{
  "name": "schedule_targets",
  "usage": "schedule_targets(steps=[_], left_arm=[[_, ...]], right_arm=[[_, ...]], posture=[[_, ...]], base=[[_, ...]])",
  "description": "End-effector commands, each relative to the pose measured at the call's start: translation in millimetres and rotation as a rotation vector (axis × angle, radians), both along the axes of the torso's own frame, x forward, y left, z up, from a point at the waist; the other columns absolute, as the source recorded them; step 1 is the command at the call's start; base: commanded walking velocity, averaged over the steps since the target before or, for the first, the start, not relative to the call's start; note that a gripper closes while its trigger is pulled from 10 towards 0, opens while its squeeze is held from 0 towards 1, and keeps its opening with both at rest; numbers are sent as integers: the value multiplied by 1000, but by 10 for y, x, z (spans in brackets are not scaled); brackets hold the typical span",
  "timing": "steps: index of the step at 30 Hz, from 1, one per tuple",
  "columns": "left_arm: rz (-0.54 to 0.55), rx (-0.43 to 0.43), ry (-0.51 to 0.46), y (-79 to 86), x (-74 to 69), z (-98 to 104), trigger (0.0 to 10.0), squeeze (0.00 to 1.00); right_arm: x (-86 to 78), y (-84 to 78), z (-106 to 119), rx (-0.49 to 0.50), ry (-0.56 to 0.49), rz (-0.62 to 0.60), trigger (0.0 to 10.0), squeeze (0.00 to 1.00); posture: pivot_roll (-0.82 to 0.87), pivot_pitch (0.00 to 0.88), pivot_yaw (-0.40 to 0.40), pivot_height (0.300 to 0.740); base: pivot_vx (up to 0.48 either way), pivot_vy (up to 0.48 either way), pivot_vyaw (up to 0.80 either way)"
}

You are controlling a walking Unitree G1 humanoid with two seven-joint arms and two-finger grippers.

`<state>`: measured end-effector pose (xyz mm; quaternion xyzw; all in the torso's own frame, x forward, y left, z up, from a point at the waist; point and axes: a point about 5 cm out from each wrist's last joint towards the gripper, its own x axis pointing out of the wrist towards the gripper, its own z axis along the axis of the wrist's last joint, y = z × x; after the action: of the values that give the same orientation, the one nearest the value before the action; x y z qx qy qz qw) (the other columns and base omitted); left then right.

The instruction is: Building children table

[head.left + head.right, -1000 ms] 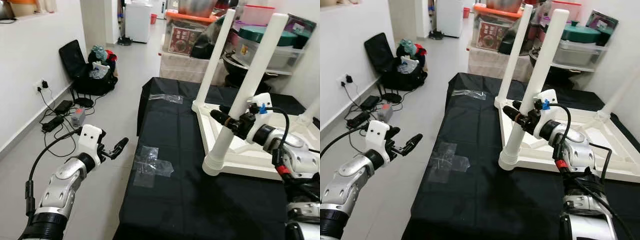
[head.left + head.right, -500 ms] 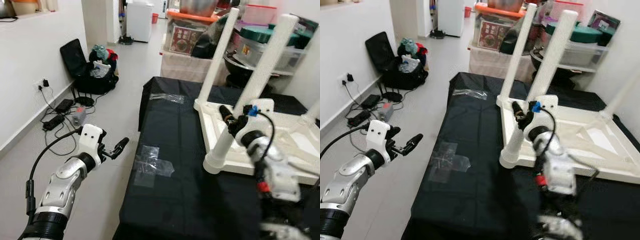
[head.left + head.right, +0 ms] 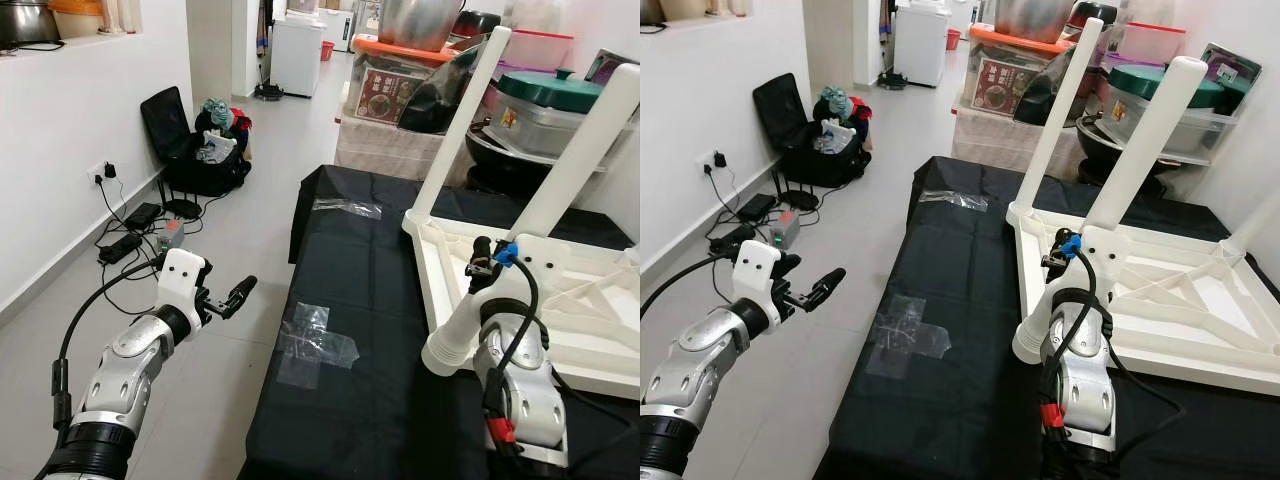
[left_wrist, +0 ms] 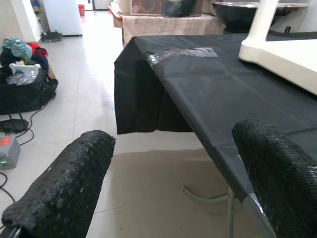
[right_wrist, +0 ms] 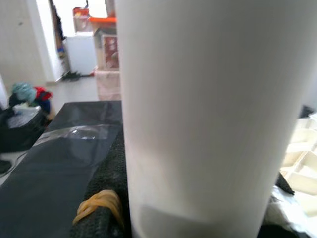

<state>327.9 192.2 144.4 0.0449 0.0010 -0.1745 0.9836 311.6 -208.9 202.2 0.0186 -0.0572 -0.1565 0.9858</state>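
The right end effector [image 3: 1052, 258] is clamped on the near white table leg [image 3: 1118, 178], partway up; the right wrist view shows its black fingers [image 5: 106, 198] pressed against the leg [image 5: 208, 114] on both sides. The left end effector [image 3: 232, 295] hangs over the tiled floor [image 3: 250, 190], beside the bench [image 3: 350, 370], its fingers [image 4: 64, 183] spread wide apart and holding nothing.

The children table [image 3: 1160, 300] lies upside down on the black-covered bench, legs pointing up. A second leg [image 3: 1058, 115] stands at the far corner; a third at the right edge is cut off by the frame. The right arm covers part of the near leg's socket, so how it seats cannot be made out.

Clear tape patches [image 3: 318, 342] stick to the bench cover. A black bag [image 3: 200, 150] stuffed with clothes, a power strip [image 3: 125, 245] and cables lie by the left wall. Storage boxes [image 3: 395, 85] and pots [image 3: 545, 100] crowd behind the bench.
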Motion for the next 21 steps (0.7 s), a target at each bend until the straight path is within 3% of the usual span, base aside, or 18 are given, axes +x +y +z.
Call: schedule_targets(steps=[1, 2, 3, 4, 6, 7, 8, 12, 13, 15, 17, 18, 21], left_arm=[[-12, 1, 1, -28, 0, -10, 10000, 0], [-13, -1, 3, -24, -6, -20, 10000, 0], [-13, -1, 3, -24, -6, -20, 10000, 0], [-12, -3, 5, -17, -6, -23, 10000, 0], [-12, -3, 5, -17, -6, -23, 10000, 0], [-10, -2, 5, -9, -2, -23, 10000, 0], [-9, -2, 5, -4, 2, -22, 10000, 0], [-8, -2, 5, -3, 4, -22, 10000, 0], [-9, 0, 5, -10, 6, -27, 10000, 0], [-8, 2, 2, -39, 5, -27, 10000, 0], [-8, 2, 2, -39, 5, -27, 10000, 0], [-7, 2, 0, -46, 4, -25, 10000, 0], [-5, 1, -2, -47, -7, -25, 10000, 0]], right_arm=[[-13, -82, -221, -28, 101, -21, 10000, 0], [26, -101, -118, -39, 77, -15, 10000, 424], [26, -101, -118, -39, 77, -15, 10000, 424], [44, -122, -18, -44, 52, -22, 10000, 1000], [44, -122, -18, -44, 52, -22, 10000, 1000], [94, -123, 137, -38, 2, 68, 10000, 0], [126, -119, 248, -38, -34, 141, 10000, 0], [134, -79, 361, -35, -72, 243, 10000, 0], [133, -57, 439, -54, -97, 354, 10000, 0], [97, -102, 503, -219, -74, 733, 10000, 0], [97, -102, 503, -219, -74, 733, 10000, 0], [74, -133, 489, -263, -41, 847, 10000, 0], [103, -195, 401, -290, 29, 928, 10000, 0]], posture=[[71, 0, -113, 740], [70, 0, -113, 740], [70, 0, -113, 740], [70, 0, -115, 740], [70, 0, -115, 740], [69, 0, -116, 740], [69, 0, -116, 740], [70, 0, -116, 740], [70, 0, -117, 740], [77, 0, -126, 740], [77, 0, -126, 740], [77, 0, -126, 740], [86, 0, -134, 740]], base=[[0, 0, 0], [0, 0, 0], [0, 0, 0], [0, 0, 0], [0, 0, 0], [0, 0, 0], [0, 0, 0], [0, 0, 0], [0, 0, 0], [0, 0, 0], [0, 0, 0], [0, 0, 0], [0, 0, 0]])
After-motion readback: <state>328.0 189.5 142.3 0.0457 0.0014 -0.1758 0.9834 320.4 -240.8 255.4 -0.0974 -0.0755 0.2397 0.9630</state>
